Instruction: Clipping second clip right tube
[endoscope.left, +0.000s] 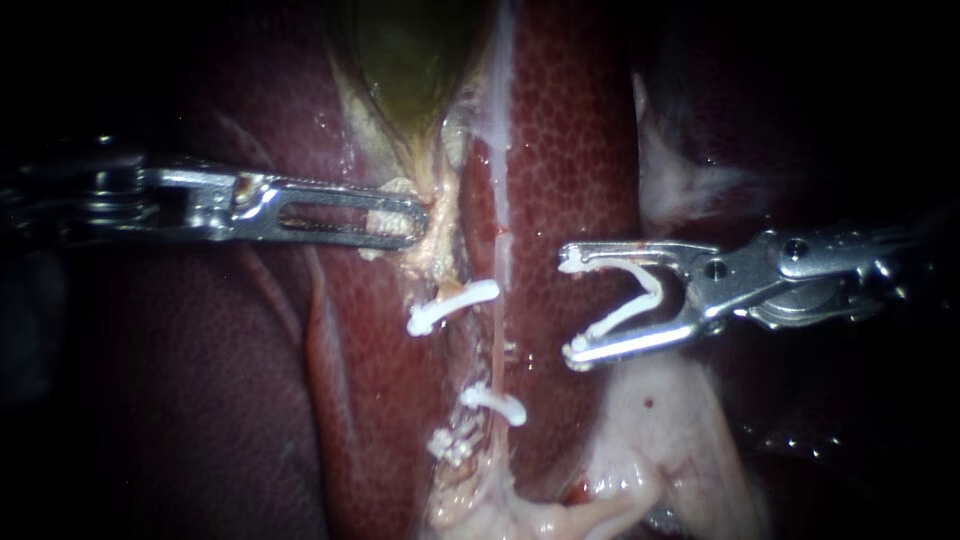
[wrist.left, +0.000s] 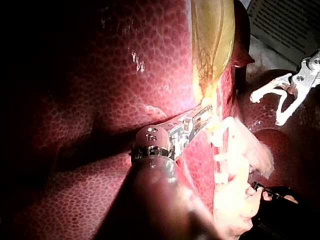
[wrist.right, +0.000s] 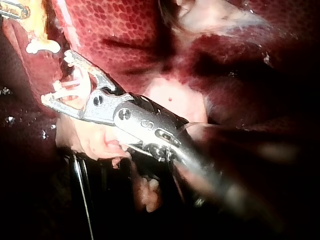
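The gallbladder (endoscope.left: 410, 60) is being gripped by the left instrument's (endoscope.left: 415, 222) claw, and a clip (endoscope.left: 625, 315) is being held in the right instrument's (endoscope.left: 569, 307) claw.

A bright light pools on the middle of the scene and fades to black at left and right. Far off lies a pale printed sheet (wrist.left: 284, 24).

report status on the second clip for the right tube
Left tool shut on tissue. Right tool carries clip, jaws wide, short of tube. Already on tube: lower clip. Nothing in the way.
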